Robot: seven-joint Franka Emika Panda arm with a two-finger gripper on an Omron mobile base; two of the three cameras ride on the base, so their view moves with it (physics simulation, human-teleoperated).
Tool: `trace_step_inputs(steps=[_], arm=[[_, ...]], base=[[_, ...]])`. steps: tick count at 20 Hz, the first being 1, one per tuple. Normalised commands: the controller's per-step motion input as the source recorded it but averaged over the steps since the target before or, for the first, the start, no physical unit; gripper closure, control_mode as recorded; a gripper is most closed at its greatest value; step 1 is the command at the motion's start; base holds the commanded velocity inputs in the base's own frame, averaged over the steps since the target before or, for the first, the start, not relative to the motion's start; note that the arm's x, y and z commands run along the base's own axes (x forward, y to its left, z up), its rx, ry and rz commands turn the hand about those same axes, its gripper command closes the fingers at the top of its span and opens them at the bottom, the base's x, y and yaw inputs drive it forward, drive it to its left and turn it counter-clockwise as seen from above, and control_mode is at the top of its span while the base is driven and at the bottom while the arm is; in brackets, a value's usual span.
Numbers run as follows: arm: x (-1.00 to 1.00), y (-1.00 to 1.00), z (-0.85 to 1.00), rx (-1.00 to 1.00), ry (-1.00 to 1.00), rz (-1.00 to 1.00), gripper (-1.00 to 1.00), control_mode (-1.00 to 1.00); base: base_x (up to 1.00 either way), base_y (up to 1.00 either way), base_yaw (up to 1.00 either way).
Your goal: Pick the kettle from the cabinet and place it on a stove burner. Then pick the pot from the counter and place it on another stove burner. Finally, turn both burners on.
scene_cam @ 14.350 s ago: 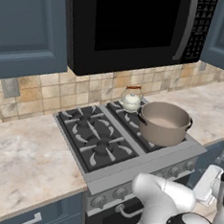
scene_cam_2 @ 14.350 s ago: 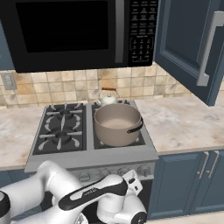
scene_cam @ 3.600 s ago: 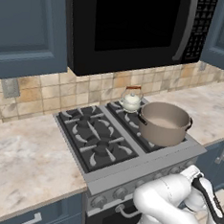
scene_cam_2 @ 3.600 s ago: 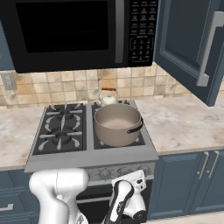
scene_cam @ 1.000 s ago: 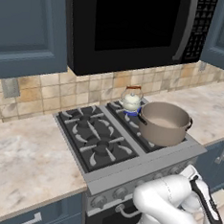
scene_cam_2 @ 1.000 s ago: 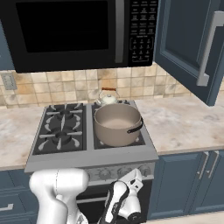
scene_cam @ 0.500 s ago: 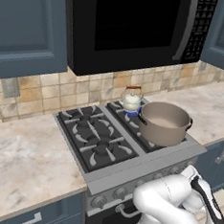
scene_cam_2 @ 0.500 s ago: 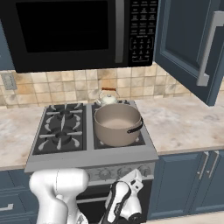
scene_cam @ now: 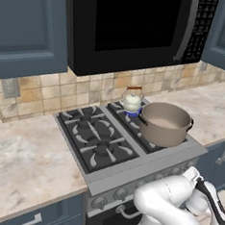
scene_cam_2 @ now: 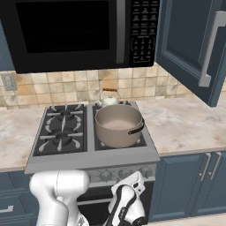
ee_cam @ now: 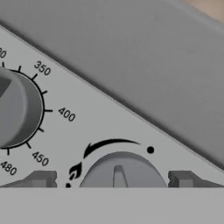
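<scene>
Stove (scene_cam: 104, 174): one kettle (scene_cam: 132, 102), one pot (scene_cam: 165, 123); gripper (ee_cam: 111, 179) fingers spread wide around knob (ee_cam: 120, 170).

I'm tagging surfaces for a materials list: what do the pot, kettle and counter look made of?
The pot: likely brushed metal, matte taupe with a pale inside. The kettle: probably enamelled metal, smooth cream body; its handle bar looks wooden, reddish-brown. The counter: apparently polished stone, beige-and-cream veining.

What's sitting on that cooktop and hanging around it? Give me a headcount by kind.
Kettle: 1, cream-white, on the back right burner
Pot: 1, taupe, on the front right burner
Burners on the stove: 4
Microwave: 1, black, above the stove
Open cabinet door: 1
Total: 8
</scene>
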Motion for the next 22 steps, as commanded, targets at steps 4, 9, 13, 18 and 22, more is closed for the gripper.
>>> trace_step_inputs(steps=[4, 9, 13, 18, 22], arm=[[-0.52, -0.20, 0.00, 0.00, -0.13, 0.00, -1.00, -1.00], [-0.57, -0.17, 0.00, -0.05, -0.20, 0.00, -1.00, -1.00], [-0.57, -0.13, 0.00, -0.10, -0.24, 0.00, -1.00, -1.00], [-0.57, -0.14, 0.00, -0.18, -0.23, 0.00, -1.00, -1.00], [-0.54, -0.16, 0.00, -0.20, -0.22, 0.00, -1.00, -1.00]], base=[[0.00, 0.00, 0.00], [0.00, 0.00, 0.00], [0.00, 0.00, 0.00], [0.00, 0.00, 0.00], [0.00, 0.00, 0.00]])
